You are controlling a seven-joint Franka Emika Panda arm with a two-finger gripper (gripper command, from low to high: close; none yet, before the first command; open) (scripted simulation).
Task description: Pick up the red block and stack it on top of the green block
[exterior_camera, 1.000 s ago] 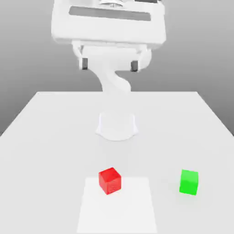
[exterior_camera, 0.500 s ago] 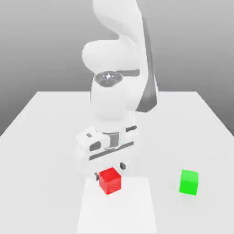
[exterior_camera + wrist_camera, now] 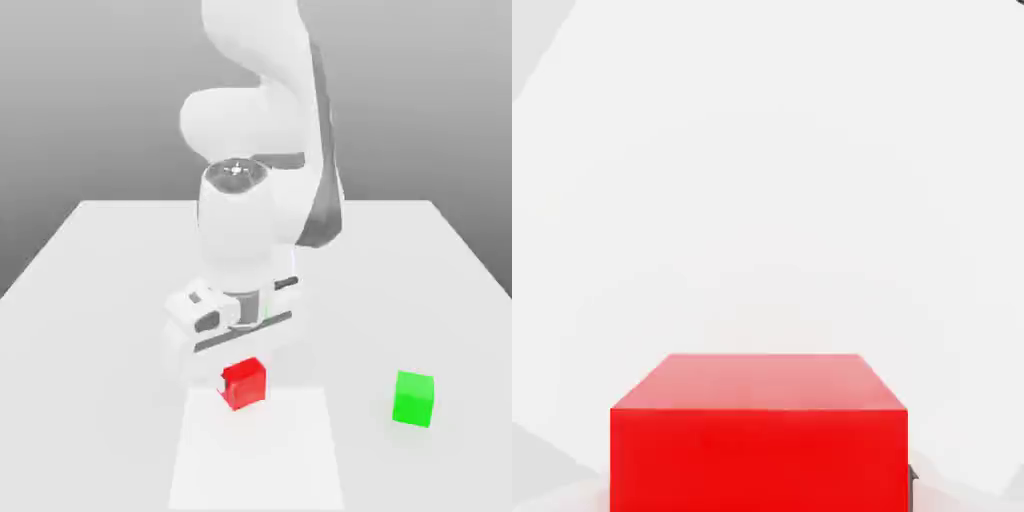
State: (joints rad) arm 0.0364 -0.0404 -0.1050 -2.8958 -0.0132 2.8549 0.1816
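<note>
Claw (image 3: 243, 378) clamped on the red block (image 3: 244, 383), low centre of frame, just above the desk (image 3: 110, 270) surface. Green block (image 3: 414, 398) sits well apart toward the lower right, level with the red; carry must run rightward

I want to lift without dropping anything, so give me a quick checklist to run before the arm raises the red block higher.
1. End effector shut on the red block: ok.
2. Red block squarely between the fingers: cannot tell.
3. Green block standing apart, at the exterior view's right: ok.
4. Green block's top bare: ok.
5. Table between the two blocks free: ok.
</note>
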